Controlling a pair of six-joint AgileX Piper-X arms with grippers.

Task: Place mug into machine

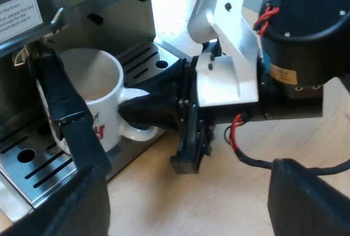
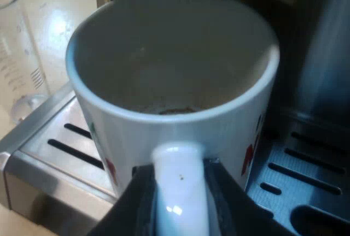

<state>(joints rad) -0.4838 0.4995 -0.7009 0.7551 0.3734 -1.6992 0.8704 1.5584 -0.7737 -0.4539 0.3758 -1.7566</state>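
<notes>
Your right gripper has the mug by its handle. Its two black fingers are closed against either side of the white loop, with no gap showing. The mug stands upright over the slotted drip tray at the front of the espresso machine, mouth up, with a faint dark trace at its bottom. You cannot tell whether its base rests on the grate or hangs just above it (the bottom edge is hidden in both views). A measuring glass stands just beside the tray's edge, off the machine.

From the left wrist you see the mug over the drip tray, with red print on its side. The right gripper reaches in from over the wooden table to clasp the handle. Your left gripper is spread wide and holds nothing. One of its fingers is short of the mug, and the other is well away over the table.
</notes>
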